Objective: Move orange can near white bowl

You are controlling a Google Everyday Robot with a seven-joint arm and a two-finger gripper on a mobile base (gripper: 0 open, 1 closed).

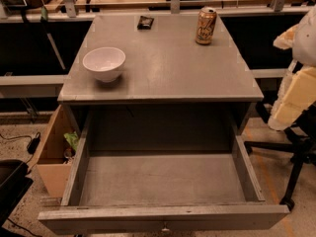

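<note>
The orange can (206, 26) stands upright at the back right of the grey cabinet top (168, 68). The white bowl (104, 63) sits on the left side of the same top, well apart from the can. My gripper (295, 95), a white and cream shape, hangs at the right edge of the view. It is beside the cabinet, higher than the can, and touches nothing.
A small flat black packet (145, 21) lies at the back middle of the top. A wide drawer (163, 179) stands pulled out below the top. A cardboard box (54, 152) sits on the floor at the left, and a chair base (294, 181) at the right.
</note>
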